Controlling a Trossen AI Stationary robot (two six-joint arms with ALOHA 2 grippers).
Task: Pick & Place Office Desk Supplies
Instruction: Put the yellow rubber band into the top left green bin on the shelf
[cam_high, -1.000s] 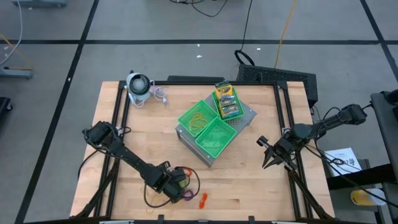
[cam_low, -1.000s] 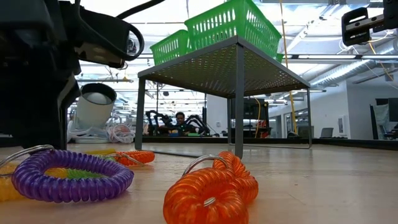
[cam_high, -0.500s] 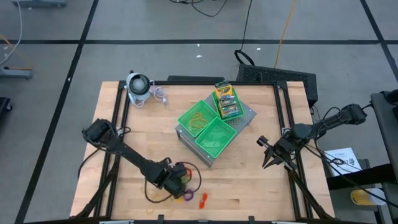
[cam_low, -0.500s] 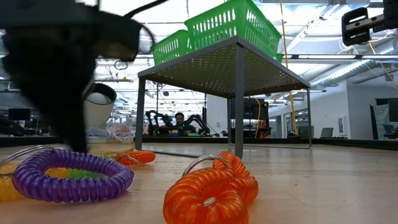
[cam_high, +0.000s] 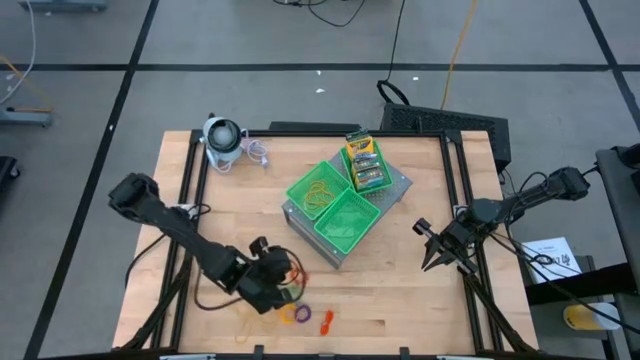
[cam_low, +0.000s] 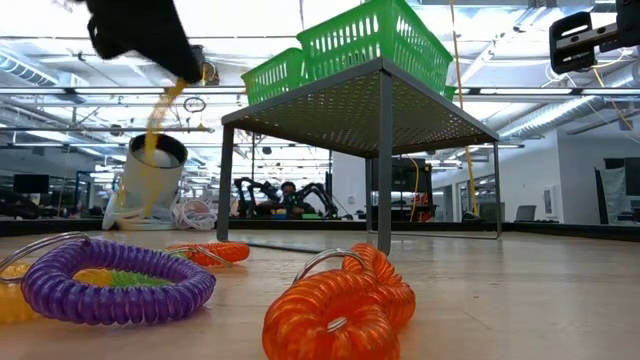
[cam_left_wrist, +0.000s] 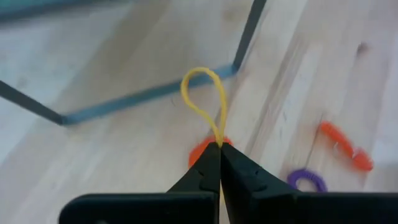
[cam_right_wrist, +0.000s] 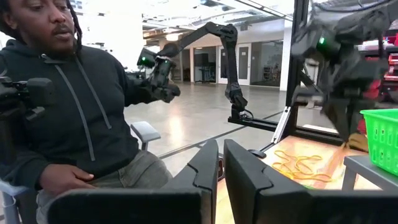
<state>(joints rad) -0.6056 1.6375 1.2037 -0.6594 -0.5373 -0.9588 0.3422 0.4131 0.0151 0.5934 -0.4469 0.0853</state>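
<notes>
High view: left gripper (cam_high: 272, 283) clamps yellow band (cam_left_wrist: 204, 102) nr tray stand (cam_high: 300, 228); right gripper (cam_high: 432, 247) closed.

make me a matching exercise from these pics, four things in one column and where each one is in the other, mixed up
Things
1. yellow band
2. purple coil
3. battery packs
4. right gripper

Places
a. at the table's right edge, holding nothing
b. lying on the table near the front edge
c. in the rear tray
d. pinched in the left gripper, lifted off the table

Pairs: 1-d, 2-b, 3-c, 4-a
</notes>
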